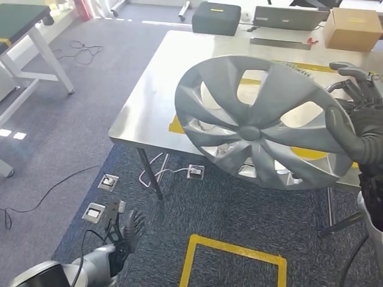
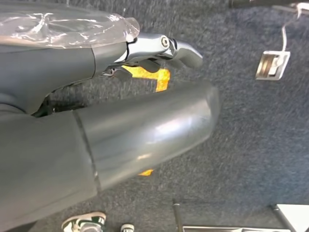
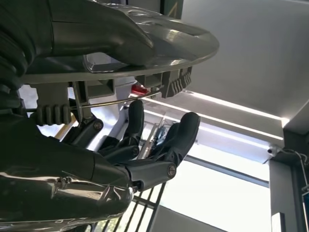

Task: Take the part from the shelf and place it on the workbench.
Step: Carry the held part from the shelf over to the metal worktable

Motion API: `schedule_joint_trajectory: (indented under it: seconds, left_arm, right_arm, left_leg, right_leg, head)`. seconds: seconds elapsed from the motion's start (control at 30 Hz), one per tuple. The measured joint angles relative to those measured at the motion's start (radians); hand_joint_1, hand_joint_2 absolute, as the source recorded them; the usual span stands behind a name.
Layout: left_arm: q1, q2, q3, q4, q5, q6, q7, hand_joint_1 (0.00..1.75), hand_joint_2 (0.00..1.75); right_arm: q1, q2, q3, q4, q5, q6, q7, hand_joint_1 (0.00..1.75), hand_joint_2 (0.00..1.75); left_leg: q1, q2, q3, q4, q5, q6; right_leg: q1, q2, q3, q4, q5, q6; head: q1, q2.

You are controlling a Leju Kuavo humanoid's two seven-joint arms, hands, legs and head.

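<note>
Nearest, the left hand hangs low over the blue carpet, fingers loosely spread, holding nothing. Beyond, the right hand grips the silver plastic spoked wheel cover, tilted above the steel tabletop's near edge. No readable writing.

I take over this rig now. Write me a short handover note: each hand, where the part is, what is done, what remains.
Right hand: grips the rim of the grey wheel cover, thumb on its face, fingers behind the rim.
Left hand: hangs low over the carpet, holds nothing, fingers loosely apart.
Part: the wheel cover is in the air, tilted, above the near edge of the metal workbench, not resting on it.
Done: the part is picked up and brought to the workbench.
Left: lower it onto the workbench and release.
</note>
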Motion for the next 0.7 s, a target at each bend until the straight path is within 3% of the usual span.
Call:
schedule_joint_trajectory:
  seconds: [0.07, 0.2, 0.23, 0.27, 0.3, 0.37, 0.4, 0.5, 0.6, 0.67, 0.7]
  left_arm:
    - [0.000, -0.001, 0.000, 0.000, 0.000, 0.000, 0.000, 0.00, 0.00]
    - [0.000, -0.001, 0.000, 0.000, 0.001, 0.000, 0.000, 0.00, 0.00]
    - [0.002, -0.001, 0.000, 0.000, 0.001, 0.000, 0.000, 0.00, 0.00]
    - [0.003, -0.001, 0.000, 0.000, 0.001, 0.000, 0.000, 0.00, 0.00]
    - [0.004, -0.001, 0.000, 0.000, 0.001, 0.000, 0.000, 0.00, 0.00]
    - [0.003, 0.001, 0.000, 0.000, 0.001, 0.000, 0.000, 0.00, 0.00]
    - [0.001, 0.002, 0.000, 0.000, 0.001, 0.000, 0.000, 0.00, 0.00]
    - [-0.003, 0.005, 0.000, 0.000, 0.003, 0.000, -0.001, 0.00, 0.00]
    - [-0.002, 0.006, 0.000, 0.000, 0.005, 0.000, -0.002, 0.00, 0.00]
    - [-0.002, 0.005, 0.000, 0.000, 0.005, 0.000, -0.003, 0.00, 0.00]
    - [-0.002, 0.004, 0.000, 0.000, 0.005, 0.000, -0.004, 0.00, 0.00]
  right_arm:
    - [-0.001, 0.000, -0.001, 0.000, 0.000, 0.001, 0.001, 1.75, 1.75]
    - [-0.001, 0.000, -0.001, 0.000, 0.000, 0.001, 0.000, 1.75, 1.75]
    - [0.000, 0.000, -0.001, 0.000, 0.000, 0.001, 0.000, 1.75, 1.75]
    - [0.000, 0.000, -0.001, 0.000, 0.000, 0.001, 0.000, 1.75, 1.75]
    - [0.000, 0.000, -0.001, 0.000, 0.000, 0.001, 0.000, 1.75, 1.75]
    - [0.000, 0.000, -0.001, 0.000, 0.000, 0.002, 0.000, 1.75, 1.75]
    - [0.000, 0.000, -0.001, 0.000, 0.000, 0.003, 0.000, 1.75, 1.75]
    - [0.001, 0.001, -0.001, 0.000, 0.000, 0.006, -0.001, 1.75, 1.75]
    - [0.003, 0.001, -0.001, 0.000, 0.000, 0.009, -0.002, 1.75, 1.75]
    - [0.003, 0.001, -0.002, 0.000, 0.000, 0.010, -0.004, 1.75, 1.75]
    - [0.004, 0.001, -0.002, 0.000, 0.000, 0.010, -0.005, 1.75, 1.75]
  left_leg:
    - [0.002, 0.004, -0.015, 0.037, -0.021, -0.009]
    - [0.002, 0.007, -0.162, 0.281, -0.118, -0.015]
    - [0.002, 0.007, -0.186, 0.305, -0.117, -0.013]
    - [0.000, 0.007, -0.191, 0.289, -0.096, -0.008]
    - [-0.001, 0.007, -0.176, 0.238, -0.059, -0.001]
    - [-0.009, 0.007, -0.112, 0.088, 0.021, 0.015]
    - [-0.014, 0.008, -0.089, 0.034, 0.035, 0.021]
    - [-0.024, 0.008, -0.063, -0.022, 0.036, 0.039]
    - [-0.015, 0.009, -0.029, -0.037, 0.045, 0.052]
    - [-0.012, 0.009, -0.011, -0.038, 0.037, 0.054]
    - [-0.012, 0.009, -0.005, -0.038, 0.031, 0.054]
  right_leg:
    - [-0.001, 0.001, 0.006, -0.001, 0.002, -0.011]
    - [0.005, 0.004, 0.011, -0.002, -0.006, -0.023]
    - [0.008, 0.005, 0.013, -0.002, -0.009, -0.025]
    - [0.011, 0.006, 0.017, -0.002, -0.014, -0.026]
    - [0.014, 0.006, 0.023, -0.002, -0.019, -0.026]
    - [0.017, 0.006, 0.037, -0.003, -0.029, -0.026]
    - [0.017, 0.006, 0.042, -0.005, -0.033, -0.024]
    - [0.015, 0.007, 0.053, -0.012, -0.035, -0.009]
    - [0.015, 0.005, 0.048, 0.028, -0.058, 0.008]
    - [0.010, 0.003, -0.010, 0.138, -0.109, 0.018]
    - [0.007, 0.002, -0.054, 0.214, -0.137, 0.024]
  head:
    - [-0.004, 0.000]
    - [-0.017, 0.000]
    - [-0.018, 0.000]
    - [-0.019, 0.000]
    - [-0.021, 0.000]
    - [-0.021, 0.000]
    - [-0.020, 0.000]
    - [-0.020, 0.000]
    - [-0.018, 0.000]
    - [-0.012, 0.000]
    - [-0.010, 0.000]
